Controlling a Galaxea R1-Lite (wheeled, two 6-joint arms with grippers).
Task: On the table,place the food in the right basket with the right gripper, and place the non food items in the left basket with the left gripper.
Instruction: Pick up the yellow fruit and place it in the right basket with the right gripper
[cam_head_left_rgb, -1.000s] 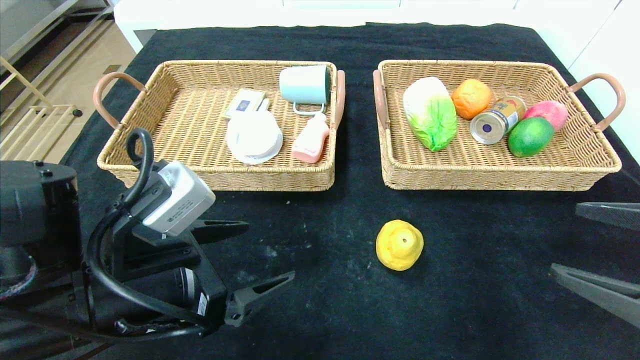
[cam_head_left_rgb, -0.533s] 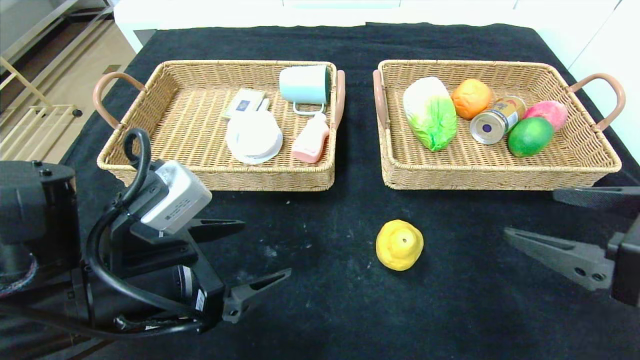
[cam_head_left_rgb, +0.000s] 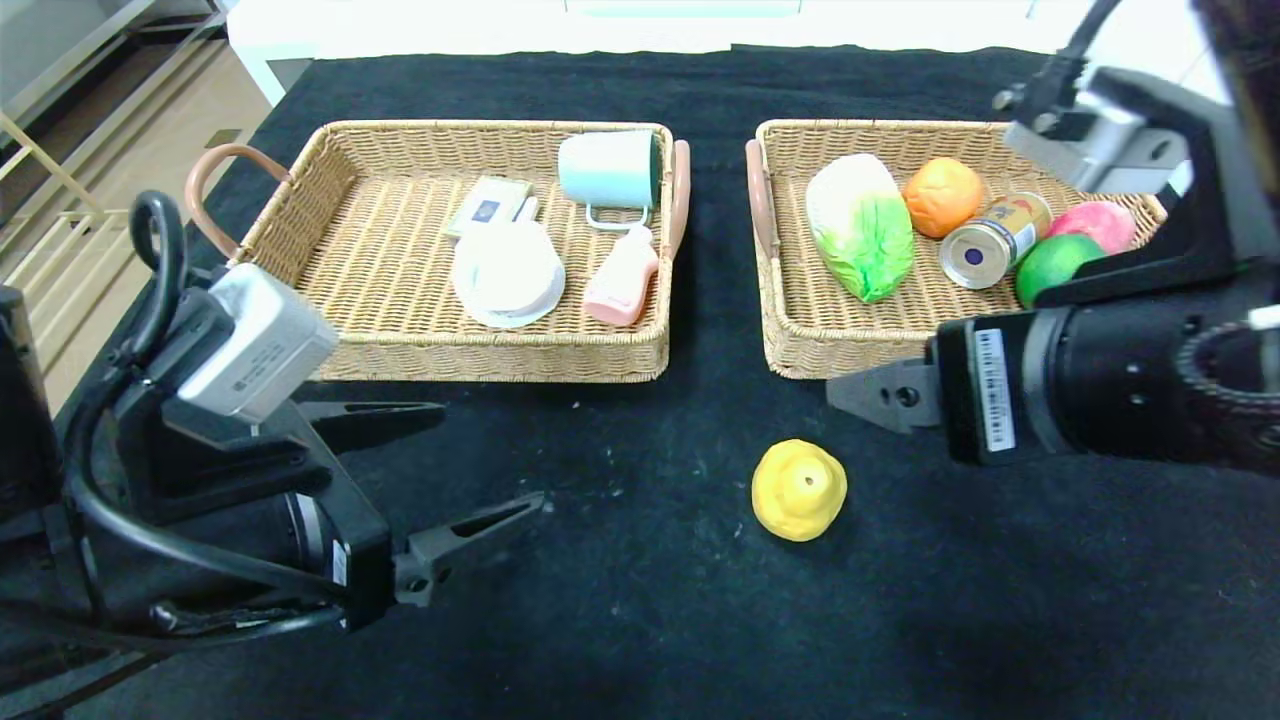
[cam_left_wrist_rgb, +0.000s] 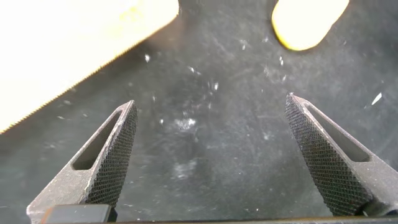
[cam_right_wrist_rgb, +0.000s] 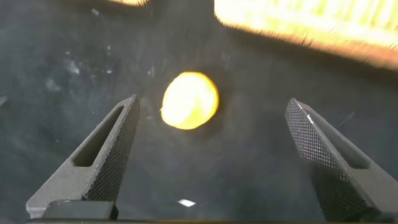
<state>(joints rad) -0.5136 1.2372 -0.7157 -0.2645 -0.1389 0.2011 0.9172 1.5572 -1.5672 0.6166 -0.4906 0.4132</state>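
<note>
Baskets (cam_head_left_rgb: 440, 350) (cam_head_left_rgb: 800, 350): two; five foods inside, one pear (cam_head_left_rgb: 799, 490) outside

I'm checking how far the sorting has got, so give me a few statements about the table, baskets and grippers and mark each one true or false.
1. The yellow fruit lies on the table, outside both baskets. True.
2. The right gripper holds the yellow fruit. False: its fingers stand open, with the fruit beyond them.
3. The drink can is in the right basket. True.
4. The pink bottle is on the table. False: it lies in the left basket.
5. The left gripper is open and empty. True.
</note>
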